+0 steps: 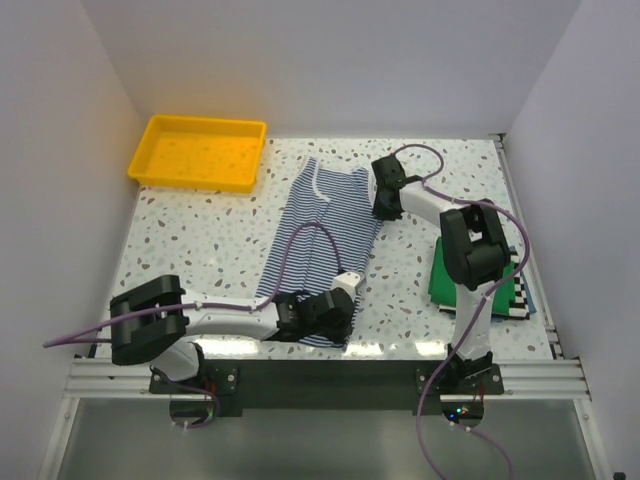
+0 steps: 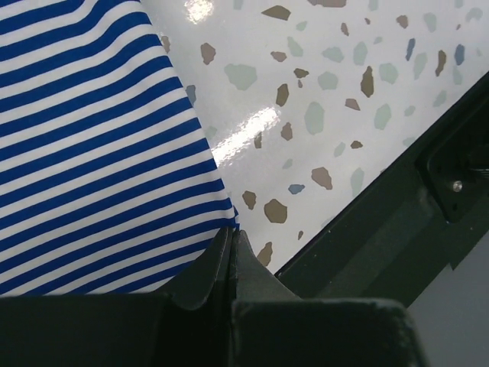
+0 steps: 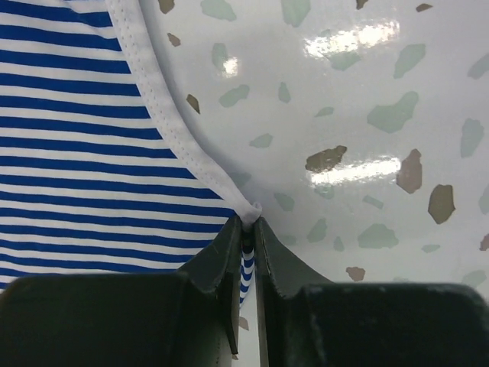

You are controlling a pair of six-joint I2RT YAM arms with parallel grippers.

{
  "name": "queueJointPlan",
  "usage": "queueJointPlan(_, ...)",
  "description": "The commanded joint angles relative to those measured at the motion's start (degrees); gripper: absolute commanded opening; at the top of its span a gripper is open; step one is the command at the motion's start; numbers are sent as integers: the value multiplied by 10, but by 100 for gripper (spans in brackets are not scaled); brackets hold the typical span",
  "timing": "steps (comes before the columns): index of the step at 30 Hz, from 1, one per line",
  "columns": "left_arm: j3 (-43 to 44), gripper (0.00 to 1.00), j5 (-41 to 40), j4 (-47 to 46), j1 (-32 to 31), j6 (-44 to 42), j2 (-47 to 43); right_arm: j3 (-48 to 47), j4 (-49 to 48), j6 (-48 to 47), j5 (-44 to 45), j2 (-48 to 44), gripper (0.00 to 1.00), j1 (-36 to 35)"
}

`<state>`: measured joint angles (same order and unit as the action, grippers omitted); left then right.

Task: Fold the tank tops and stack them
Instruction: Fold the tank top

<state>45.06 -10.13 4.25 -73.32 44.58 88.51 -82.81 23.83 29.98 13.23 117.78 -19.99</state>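
The tray (image 1: pixel 205 155) is sitting in the far left corner of the counter (image 1: pixel 190 250). The spread tank top (image 1: pixel 320 225) is lying along the middle, running from near the far edge to the near edge. The left claw (image 2: pixel 233 241) is pinching its near end beside the near edge, and the right claw (image 3: pixel 248 229) is pinching its far right side. By the right edge, toward the near right corner, the upper tank top (image 1: pixel 450 282) is lying folded on the lower tank top (image 1: pixel 516 292).

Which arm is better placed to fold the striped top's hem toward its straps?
Left, probably: the left claw pinches the near hem corner of the top; the right claw holds its far armhole edge.
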Motion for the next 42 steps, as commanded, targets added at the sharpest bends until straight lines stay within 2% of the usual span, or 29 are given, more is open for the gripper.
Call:
queueJointPlan(1,-13,0,20,-66,-4,6,-26,-3,31,-18,58,-39,10,1)
queueJointPlan(7,-54,0,-22,-71,-3,49,-81,-40,54,-29,64,-55,10,-27)
queueJointPlan(11,-86,0,-80,-48,-2,80,-124,-73,64,-22,61,-44,10,-51)
queueJointPlan(20,-151,0,-150,56,3,165,-218,-200,100,6,66,37,10,-107)
queueJointPlan(30,-193,0,-169,136,3,221,-265,-327,133,25,69,135,10,-146)
queueJointPlan(42,-202,0,-193,189,2,247,-301,-337,122,36,74,142,9,-154)
